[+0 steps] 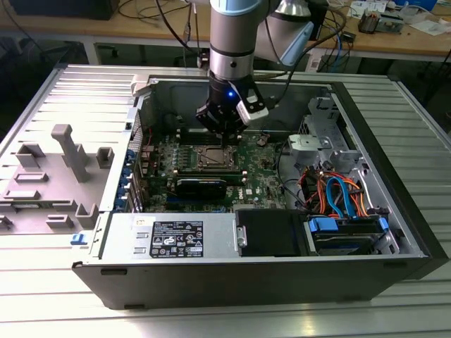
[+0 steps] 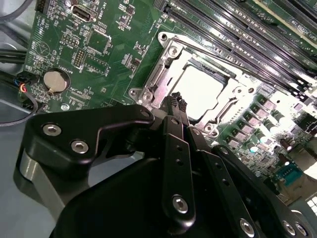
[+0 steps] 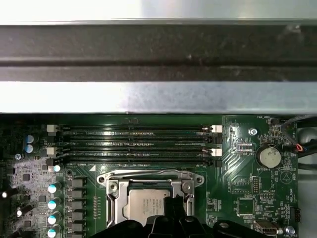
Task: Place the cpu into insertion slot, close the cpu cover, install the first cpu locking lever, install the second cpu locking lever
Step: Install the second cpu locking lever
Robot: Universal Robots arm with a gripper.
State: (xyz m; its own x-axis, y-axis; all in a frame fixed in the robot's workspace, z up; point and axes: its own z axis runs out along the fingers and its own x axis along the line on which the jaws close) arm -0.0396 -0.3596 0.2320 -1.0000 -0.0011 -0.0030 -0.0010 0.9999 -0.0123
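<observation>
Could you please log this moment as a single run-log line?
claw: shut, tips at cover edge | cpu: seated in insertion slot | cpu cover: down over cpu | held: nothing seen

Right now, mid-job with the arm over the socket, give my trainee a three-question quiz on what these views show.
1. True or false: the cpu already lies inside the insertion slot.
2. Multiple choice: in the second wrist view, the gripper hangs nearest to (a) the coin battery, (b) the cpu cover, (c) the blue and orange cables.
3. Fill in: in the first wrist view, the long black memory slots lie between the socket and the case's metal ____.

Key:
1. True. Its silvery top shows within the frame in both wrist views.
2. (b). The fingertips sit right at the frame's edge.
3. Wall.
</observation>
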